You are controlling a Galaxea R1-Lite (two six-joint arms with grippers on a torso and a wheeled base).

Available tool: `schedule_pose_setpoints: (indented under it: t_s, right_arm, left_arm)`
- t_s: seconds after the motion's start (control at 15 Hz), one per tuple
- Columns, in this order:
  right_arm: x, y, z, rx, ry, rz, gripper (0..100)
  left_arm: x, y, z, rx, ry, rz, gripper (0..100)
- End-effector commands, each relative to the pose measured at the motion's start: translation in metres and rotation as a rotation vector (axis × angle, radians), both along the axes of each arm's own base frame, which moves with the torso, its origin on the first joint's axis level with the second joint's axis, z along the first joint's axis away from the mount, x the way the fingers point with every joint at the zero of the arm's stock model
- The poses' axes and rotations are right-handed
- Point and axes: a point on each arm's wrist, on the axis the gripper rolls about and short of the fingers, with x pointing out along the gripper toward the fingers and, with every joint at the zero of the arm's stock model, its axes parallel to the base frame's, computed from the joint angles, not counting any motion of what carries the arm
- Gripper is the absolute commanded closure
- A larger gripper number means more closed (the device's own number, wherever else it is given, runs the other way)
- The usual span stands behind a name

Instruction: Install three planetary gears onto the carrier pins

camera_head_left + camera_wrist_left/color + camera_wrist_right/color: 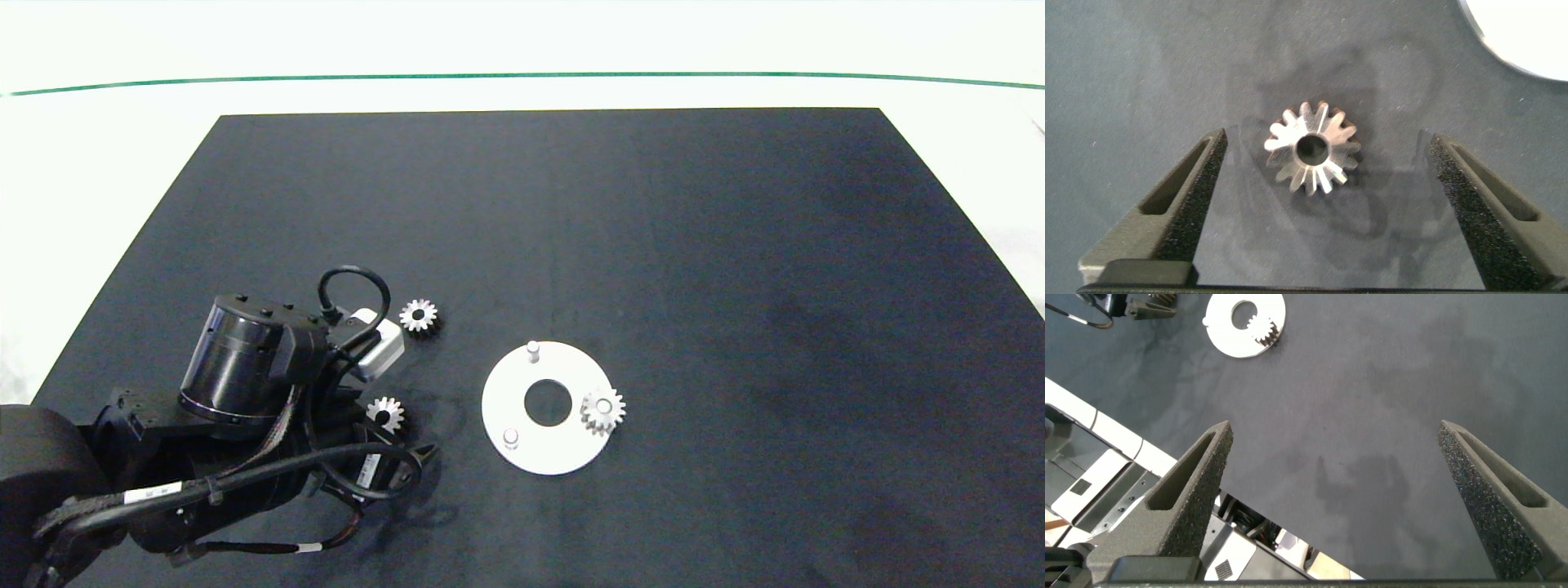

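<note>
While one small shiny silver toothed gear (603, 411) sits on the flat white ring-shaped disc (545, 445), the left gripper (1327, 184) hangs spread around another gear (1311, 147) on the black mat just (735, 245) left of the disc.

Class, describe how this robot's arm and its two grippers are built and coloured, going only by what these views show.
The left arm is glossy black with a cylindrical joint, looping black cables and a small silver-white box. The left gripper and right gripper each have two grey wedge-shaped fingers with slotted sides, faced inside with rough black foam pads.

A black mat (653, 245) carries a white disc (510, 400) and two loose gears (419, 315).
</note>
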Motion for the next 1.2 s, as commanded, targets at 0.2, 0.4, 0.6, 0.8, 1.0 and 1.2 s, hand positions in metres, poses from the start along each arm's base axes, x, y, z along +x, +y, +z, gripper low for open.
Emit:
schedule_pose_setpoints:
  t_s: [0.2, 0.4, 0.6, 0.8, 1.0, 1.2]
  right_arm:
    - [0.0004, 0.0004, -0.0008, -0.010, 0.003, 0.002, 0]
    - [0.0003, 0.0004, -0.0008, -0.009, 0.004, 0.004, 0]
    - [-0.0001, -0.0001, -0.0004, -0.008, 0.001, 0.002, 0]
    - [-0.0001, 0.0000, -0.0004, -0.008, 0.001, 0.004, 0]
    - [0.0000, 0.0001, -0.0007, -0.008, 0.003, 0.004, 0]
    - [-0.0001, 0.0000, -0.0004, -0.008, 0.001, 0.004, 0]
  left_arm:
    - [0.0014, -0.0048, -0.0040, 0.012, 0.012, -0.014, 13]
    - [0.0004, -0.0042, -0.0037, 0.011, 0.011, -0.014, 19]
    - [0.0004, -0.0046, -0.0033, 0.010, 0.010, -0.016, 25]
    - [0.0000, -0.0043, -0.0041, 0.013, 0.012, -0.014, 31]
    - [-0.0004, -0.0059, -0.0041, 0.012, 0.012, -0.022, 37]
    - [-0.0006, -0.0057, -0.0052, 0.016, 0.015, -0.020, 43]
